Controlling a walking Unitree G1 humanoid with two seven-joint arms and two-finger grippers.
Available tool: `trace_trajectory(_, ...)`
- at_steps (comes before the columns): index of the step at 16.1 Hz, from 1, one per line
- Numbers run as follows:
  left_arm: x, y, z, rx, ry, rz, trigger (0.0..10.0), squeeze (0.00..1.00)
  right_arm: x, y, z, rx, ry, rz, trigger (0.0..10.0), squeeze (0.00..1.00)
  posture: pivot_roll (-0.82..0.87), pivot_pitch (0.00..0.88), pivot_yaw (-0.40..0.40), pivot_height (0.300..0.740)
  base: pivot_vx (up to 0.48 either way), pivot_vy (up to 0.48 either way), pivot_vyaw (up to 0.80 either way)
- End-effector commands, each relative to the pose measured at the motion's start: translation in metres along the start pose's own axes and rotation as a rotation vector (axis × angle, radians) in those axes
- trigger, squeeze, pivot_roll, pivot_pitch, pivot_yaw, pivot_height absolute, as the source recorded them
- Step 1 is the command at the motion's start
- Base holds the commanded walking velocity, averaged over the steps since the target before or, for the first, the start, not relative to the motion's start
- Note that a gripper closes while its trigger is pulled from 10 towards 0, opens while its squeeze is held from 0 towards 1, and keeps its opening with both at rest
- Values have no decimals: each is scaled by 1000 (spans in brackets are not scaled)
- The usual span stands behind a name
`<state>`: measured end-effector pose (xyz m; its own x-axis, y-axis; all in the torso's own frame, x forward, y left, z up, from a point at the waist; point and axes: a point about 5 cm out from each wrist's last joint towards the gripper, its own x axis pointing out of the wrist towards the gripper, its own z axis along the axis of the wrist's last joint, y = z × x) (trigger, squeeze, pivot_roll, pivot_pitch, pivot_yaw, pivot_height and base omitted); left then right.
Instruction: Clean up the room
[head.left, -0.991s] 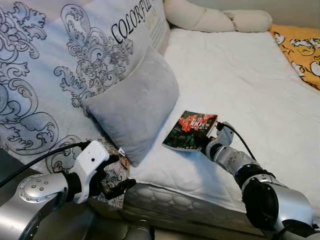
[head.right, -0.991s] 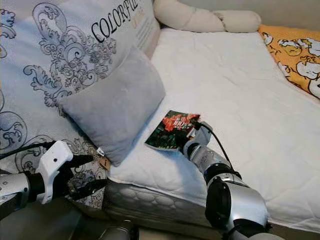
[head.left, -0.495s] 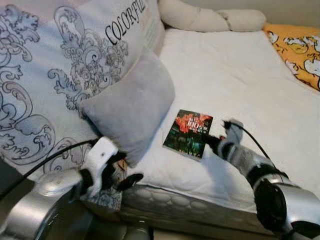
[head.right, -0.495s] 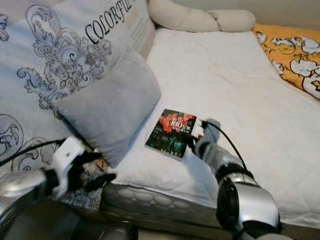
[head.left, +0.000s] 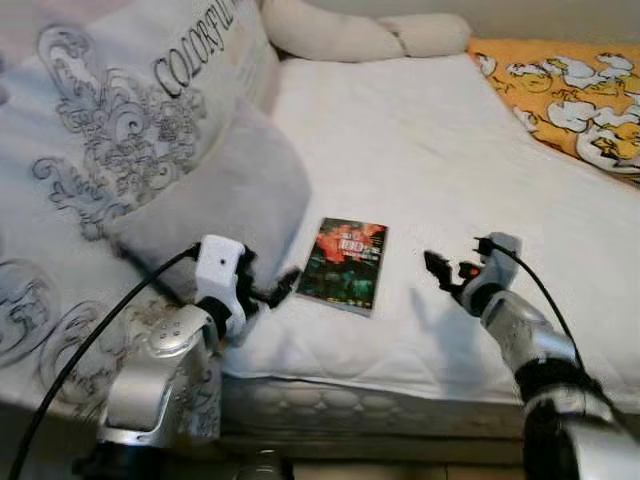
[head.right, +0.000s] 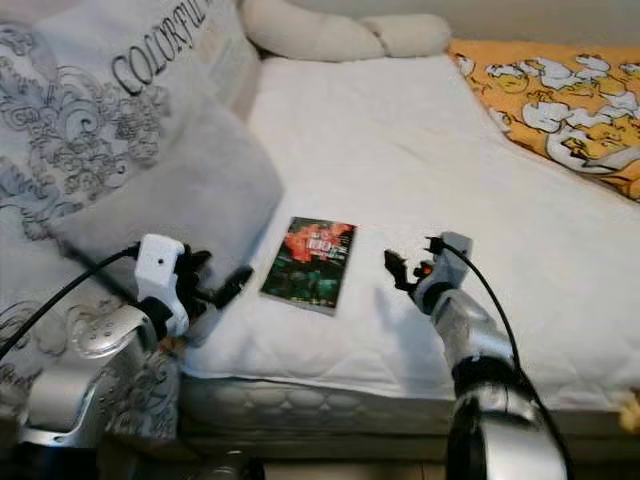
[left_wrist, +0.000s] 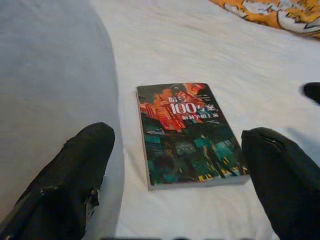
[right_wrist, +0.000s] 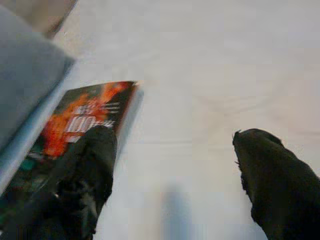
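Far left, a big patterned pillow (head.left: 110, 140) leans up with a small grey cushion (head.left: 215, 205) propped against it. Just below the cushion comes the left gripper (head.left: 275, 292), held well above the bed's near edge, its fingers (left_wrist: 75, 175) spread wide and empty, aimed at the book. In the left wrist view the book sits right between those two black tips, untouched.

The book (head.left: 345, 263) itself lies flat, cover up, on the white mattress (head.left: 420, 130), near the front edge and just beside the cushion. It looks like a thin paperback: light, a bit floppy, with a glossy cover that could slide on the sheet. Flat on soft bedding, it offers no gap underneath, so my guess is the best hold is across the near edge or a corner, pressing into the mattress to get one finger under.

On to the right: the right gripper (head.left: 446, 270) hovers over bare sheet, apart from the book, fingers released and holding nothing. Far right, an orange printed blanket (head.left: 560, 85) covers the bed's corner.
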<state>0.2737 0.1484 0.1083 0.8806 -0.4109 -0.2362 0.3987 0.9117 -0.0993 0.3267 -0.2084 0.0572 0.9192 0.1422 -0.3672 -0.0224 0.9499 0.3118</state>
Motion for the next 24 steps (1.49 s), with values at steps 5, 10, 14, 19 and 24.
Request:
trace_trajectory(5,5,7,-3,94,-26,130,10000,0,-28,26,3,-238,-152,-49,10000,306,21,0,8,740,0,-336,0)
trace_trajectory(10,8,11,-5,68,-62,216,10000,0,-40,28,0,-287,-142,-120,10000,0,27,0,-4,740,0,-480,0)
trace_trajectory(14,5,17,-2,81,-79,253,10000,0,-40,33,0,-365,-149,-147,10000,0,47,0,-12,740,0,-480,0)
trace_trajectory(19,4,17,-2,81,-77,257,10000,0,-41,43,-4,-307,-149,-128,10000,0,48,0,2,740,0,-466,0)
trace_trajectory(24,1,25,-6,72,-64,278,10000,0,-46,38,-3,-275,-157,-138,10000,0,47,0,4,740,0,-409,0)
